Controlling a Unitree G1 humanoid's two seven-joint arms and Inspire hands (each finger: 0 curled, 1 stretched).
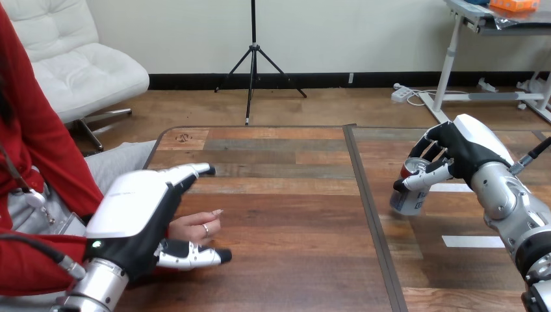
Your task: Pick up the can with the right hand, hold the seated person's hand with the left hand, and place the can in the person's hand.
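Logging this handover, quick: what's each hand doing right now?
Left hand: open, fingers straight, over the person's hand.
Right hand: closed on the can.

Shiny metal can (409, 188); matt wood table (286, 195).

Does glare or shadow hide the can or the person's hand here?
Head view: no; the light is even, with no strong glare on the can in the right hand; the person's hand is partly covered by the left hand itself, not by shadow; the table shows no bright glare patches.
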